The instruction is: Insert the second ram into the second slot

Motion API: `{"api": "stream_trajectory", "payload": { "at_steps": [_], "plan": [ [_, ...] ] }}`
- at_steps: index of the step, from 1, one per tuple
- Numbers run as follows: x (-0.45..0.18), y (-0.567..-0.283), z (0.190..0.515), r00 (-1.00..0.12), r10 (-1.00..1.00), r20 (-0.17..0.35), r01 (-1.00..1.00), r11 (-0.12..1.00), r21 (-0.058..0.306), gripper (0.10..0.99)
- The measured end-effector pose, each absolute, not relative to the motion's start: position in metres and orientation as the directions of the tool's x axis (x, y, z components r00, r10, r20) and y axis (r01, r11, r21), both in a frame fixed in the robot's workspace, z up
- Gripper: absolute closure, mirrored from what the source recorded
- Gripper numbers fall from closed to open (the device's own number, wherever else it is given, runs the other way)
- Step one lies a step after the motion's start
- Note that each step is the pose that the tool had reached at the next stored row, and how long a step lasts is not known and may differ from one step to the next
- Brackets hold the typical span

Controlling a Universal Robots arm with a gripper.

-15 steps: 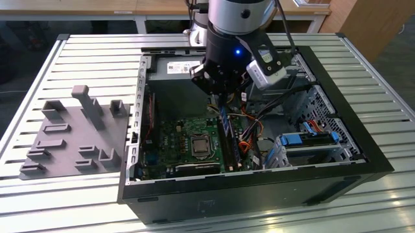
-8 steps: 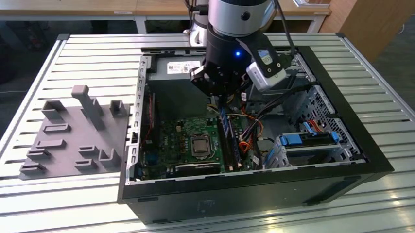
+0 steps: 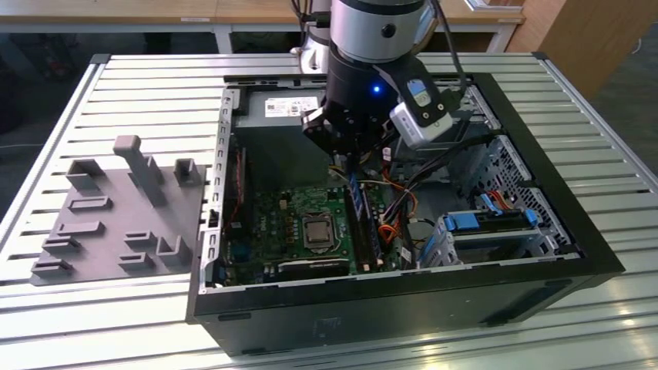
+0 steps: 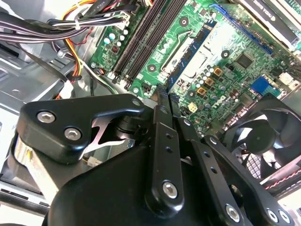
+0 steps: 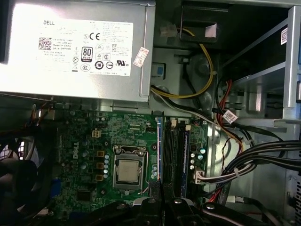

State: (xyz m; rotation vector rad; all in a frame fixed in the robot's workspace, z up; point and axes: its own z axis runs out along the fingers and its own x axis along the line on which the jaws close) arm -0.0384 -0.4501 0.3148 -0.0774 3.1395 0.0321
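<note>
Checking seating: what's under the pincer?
The blue ram stands on edge at the slots beside the CPU, extending out from under the pincer. Its end below the pincer is covered, so seating there cannot be seen.

Bright, even light; soft shadows
</note>
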Motion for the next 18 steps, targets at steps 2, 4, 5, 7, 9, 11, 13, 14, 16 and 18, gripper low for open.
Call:
{"api": "stream_trajectory", "payload": {
  "at_steps": [2, 4, 5, 7, 9, 11, 13, 14, 16, 18],
  "plan": [
    [-0.0384, -0.4501, 0.3143, -0.999, -0.049, -0.001, -0.049, 0.999, 0.020, 0.953],
    [-0.0384, -0.4501, 0.3139, -0.999, -0.049, -0.001, -0.049, 0.999, 0.020, 0.953],
    [-0.0384, -0.4501, 0.3137, -0.999, -0.049, -0.001, -0.049, 0.999, 0.020, 0.953],
    [-0.0384, -0.4501, 0.3076, -0.999, -0.049, -0.002, -0.049, 0.999, 0.020, 0.953],
    [-0.0383, -0.4501, 0.3074, -0.999, -0.049, -0.002, -0.049, 0.999, 0.020, 0.953],
    [-0.0378, -0.4501, 0.3072, -0.999, -0.049, -0.001, -0.049, 0.999, 0.020, 0.953],
    [-0.0374, -0.4501, 0.3069, -0.999, -0.049, -0.001, -0.049, 0.999, 0.020, 0.953],
    [-0.0373, -0.4501, 0.3068, -0.999, -0.049, -0.001, -0.049, 0.999, 0.020, 0.953],
    [-0.0371, -0.4501, 0.3064, -0.999, -0.049, -0.002, -0.049, 0.999, 0.020, 0.953],
    [-0.0370, -0.4501, 0.3061, -0.999, -0.048, -0.001, -0.048, 0.999, 0.020, 0.953]
  ]
}}
